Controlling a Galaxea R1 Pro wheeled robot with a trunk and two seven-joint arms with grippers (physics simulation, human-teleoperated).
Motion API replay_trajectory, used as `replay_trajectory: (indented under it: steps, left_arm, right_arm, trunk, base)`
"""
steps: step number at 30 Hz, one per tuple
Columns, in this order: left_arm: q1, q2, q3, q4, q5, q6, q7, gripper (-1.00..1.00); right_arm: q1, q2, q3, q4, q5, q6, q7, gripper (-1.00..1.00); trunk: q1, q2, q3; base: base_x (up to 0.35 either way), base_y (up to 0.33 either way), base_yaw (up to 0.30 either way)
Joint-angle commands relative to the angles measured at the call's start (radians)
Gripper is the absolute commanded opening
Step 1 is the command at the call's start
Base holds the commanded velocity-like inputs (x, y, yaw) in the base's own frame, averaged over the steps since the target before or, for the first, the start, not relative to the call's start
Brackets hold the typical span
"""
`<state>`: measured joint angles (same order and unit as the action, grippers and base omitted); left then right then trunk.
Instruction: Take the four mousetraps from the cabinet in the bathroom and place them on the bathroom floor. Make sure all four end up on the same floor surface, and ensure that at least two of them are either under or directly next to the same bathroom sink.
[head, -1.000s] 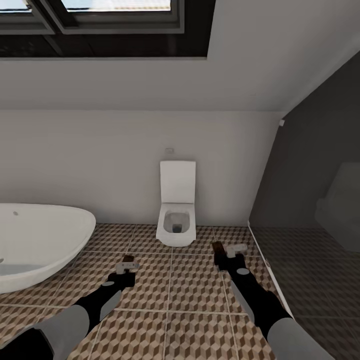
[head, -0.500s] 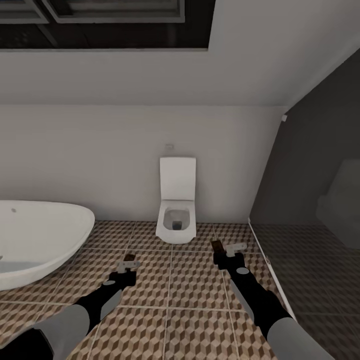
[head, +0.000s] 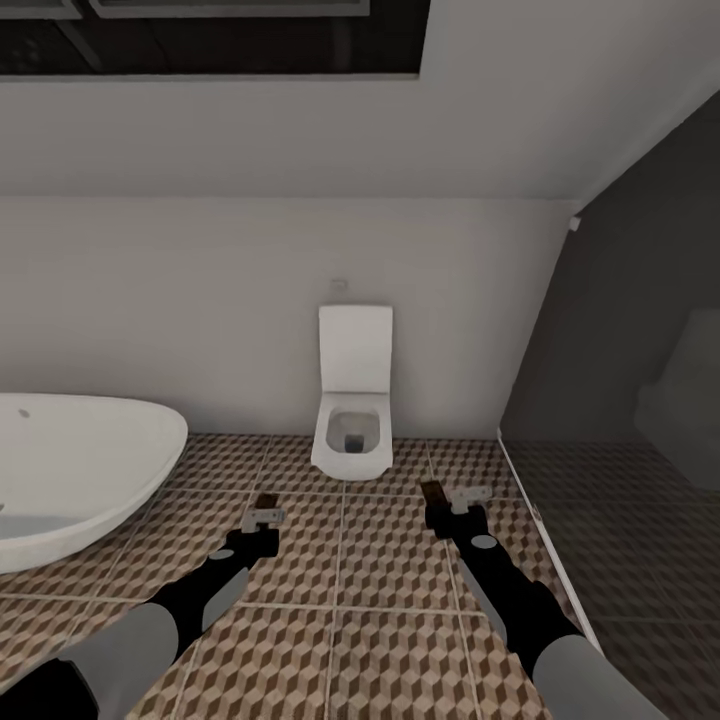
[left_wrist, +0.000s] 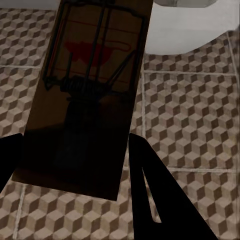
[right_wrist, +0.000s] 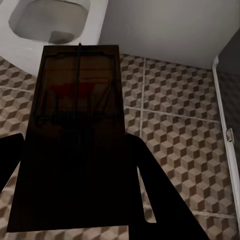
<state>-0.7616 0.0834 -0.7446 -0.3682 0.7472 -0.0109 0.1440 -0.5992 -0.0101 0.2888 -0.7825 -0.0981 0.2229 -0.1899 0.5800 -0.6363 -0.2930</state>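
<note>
Each claw, left gripper (left_wrist: 75, 165) and right gripper (right_wrist: 75, 175), grasps one brown mousetrap (left_wrist: 85, 95) (right_wrist: 75, 130) with dark wire and red spot, above the cube-patterned bathroom floor (head: 390, 570).

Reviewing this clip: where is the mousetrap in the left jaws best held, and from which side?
As now: the bare plain end of the mousetrap, jaws on its two long edges. The wire, spring and red spot sit at the far end, clear of the left gripper.

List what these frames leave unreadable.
- Left mousetrap: top cut by the left wrist view's edge.
- Right mousetrap: lower half lost in shadow, right wrist view.
- Bathtub: cut off by the head view's edge.
- Both traps are too small in the head view.
</note>
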Motion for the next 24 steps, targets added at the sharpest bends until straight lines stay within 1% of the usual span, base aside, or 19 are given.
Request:
replay_trajectory:
  steps: [1, 4, 9, 24]
  left_arm:
    - [-0.001, 0.003, -0.009, -0.018, 0.004, 0.0, 0.01, -1.0]
    - [-0.001, 0.011, -0.009, -0.049, 0.004, 0.001, 0.011, -1.0]
    - [-0.001, 0.021, -0.009, -0.057, 0.005, 0.002, 0.011, -1.0]
    - [-0.001, 0.021, -0.009, -0.06, 0.006, 0.002, 0.011, -1.0]
  right_arm:
    - [-0.001, -0.002, 0.006, -0.002, -0.012, 0.004, -0.012, -1.0]
    - [-0.001, -0.003, 0.006, -0.001, -0.012, 0.004, -0.012, -1.0]
    - [-0.001, -0.002, 0.006, -0.001, -0.012, 0.004, -0.011, -1.0]
    - [-0.001, -0.001, 0.006, -0.001, -0.012, 0.004, -0.011, -1.0]
  trunk:
    - [0.004, -0.009, -0.006]
    - [0.016, -0.03, -0.02]
    - [0.035, -0.065, -0.044]
    - [0.092, -0.17, -0.115]
  base:
    - [0.0, 0.0, 0.0]
    - [0.0, 0.0, 0.0]
    - [0.0, 0.0, 0.0]
    - [0.0, 0.0, 0.0]
